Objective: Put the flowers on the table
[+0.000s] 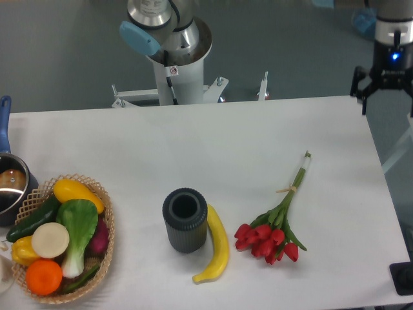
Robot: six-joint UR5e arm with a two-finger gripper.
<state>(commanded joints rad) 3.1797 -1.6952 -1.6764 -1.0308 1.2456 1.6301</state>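
At the far left edge, a steel saucepan with a blue handle (8, 187) is partly seen on the large white matte table (213, 139). Just right of it, near the front left corner, a woven wicker basket (106, 239) is filled with plastic vegetables and fruit, among them a yellow squash (76, 192), a green leafy vegetable (79, 226) and an orange (44, 276). Toward the middle of the near side, a dark grey ribbed cylindrical vase (185, 219) is stood upright, its mouth open. A yellow banana (215, 247) is laid just beside the vase on its right, apparently touching it. Right of the banana, the small bunch of red tulips on green stems tied with a pale band (274, 227) is laid flat on the table, buds toward the near edge and stems pointed to the far right. At the far right, beyond the table's corner, the black two-finger gripper (386, 90) is held well apart from the flowers, fingers spread and nothing between them. Behind the table's far edge, the arm's white base column (173, 71) is seen.
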